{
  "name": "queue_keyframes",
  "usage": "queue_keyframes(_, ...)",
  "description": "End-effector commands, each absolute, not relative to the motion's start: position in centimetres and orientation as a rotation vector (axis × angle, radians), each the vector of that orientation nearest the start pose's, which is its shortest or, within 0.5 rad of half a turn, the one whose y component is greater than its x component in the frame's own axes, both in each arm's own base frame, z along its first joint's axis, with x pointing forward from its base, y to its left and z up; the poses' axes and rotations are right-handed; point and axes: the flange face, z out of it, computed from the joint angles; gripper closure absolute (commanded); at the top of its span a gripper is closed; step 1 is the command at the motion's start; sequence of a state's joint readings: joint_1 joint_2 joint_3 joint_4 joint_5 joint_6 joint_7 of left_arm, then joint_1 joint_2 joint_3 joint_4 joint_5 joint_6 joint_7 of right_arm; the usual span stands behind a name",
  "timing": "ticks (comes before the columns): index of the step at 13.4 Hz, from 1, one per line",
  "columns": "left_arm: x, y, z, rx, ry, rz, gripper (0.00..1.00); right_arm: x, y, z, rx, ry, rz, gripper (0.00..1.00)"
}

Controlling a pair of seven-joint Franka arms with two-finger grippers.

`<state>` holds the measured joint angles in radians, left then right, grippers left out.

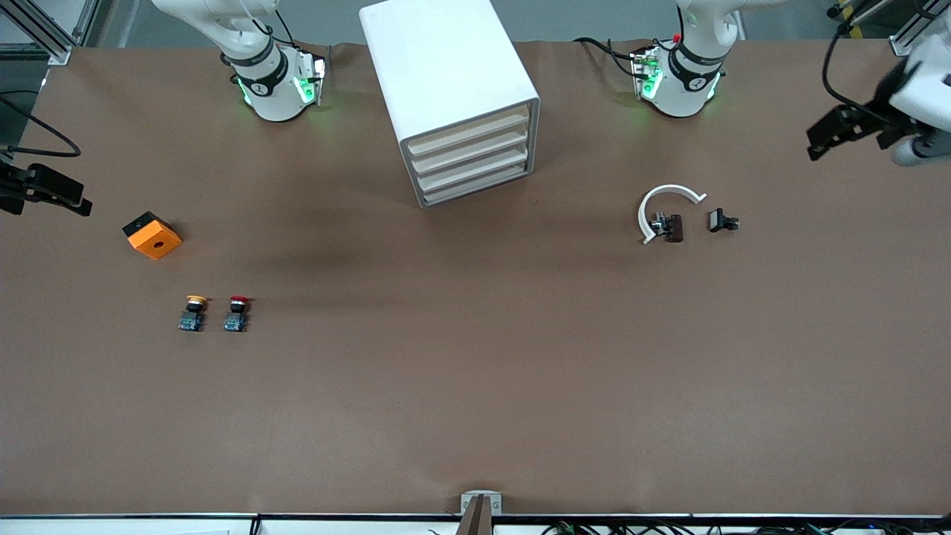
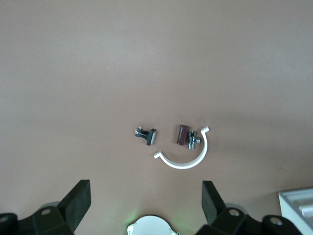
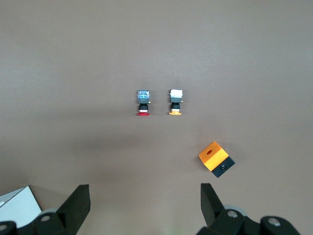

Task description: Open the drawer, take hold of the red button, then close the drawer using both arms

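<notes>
Both arms wait raised at the table ends. The right gripper (image 3: 142, 205), wide open and empty, looks down on the button (image 3: 143, 103); the left gripper (image 2: 146, 205), also open and empty, is well apart from the closed drawer (image 1: 469, 159).

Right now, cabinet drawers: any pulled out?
All shut. The four drawers' cream fronts sit flush in the cabinet; none sticks out.

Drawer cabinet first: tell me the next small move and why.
Probably bring the left gripper, open and up at its own end of the table, toward the cabinet to pull a drawer; all four look shut. The red button lies untouched beside the yellow button, and the right gripper, open too, waits at that end.
</notes>
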<state>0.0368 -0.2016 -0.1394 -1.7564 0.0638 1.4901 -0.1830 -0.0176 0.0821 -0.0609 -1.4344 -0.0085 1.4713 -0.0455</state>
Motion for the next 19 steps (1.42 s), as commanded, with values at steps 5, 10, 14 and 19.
queue_keyframes(5,47.5,-5.3,64.3,-3.066,-0.104,0.025,0.0,57.0,-4.3,63.8,-3.145,0.039,0.065,0.0)
queue_keyframes(10,49.0,-4.0,64.3,-3.076,-0.143,0.028,0.0,57.0,-4.3,63.9,-3.143,0.038,0.063,0.0)
queue_keyframes(14,49.6,-2.5,64.9,-3.077,-0.19,0.013,0.0,57.2,-4.0,63.4,-3.134,0.032,0.076,0.0)
queue_keyframes(19,49.7,-0.5,64.9,-3.095,-0.204,0.044,0.0,57.3,-3.7,63.0,-3.129,0.029,0.08,0.0)
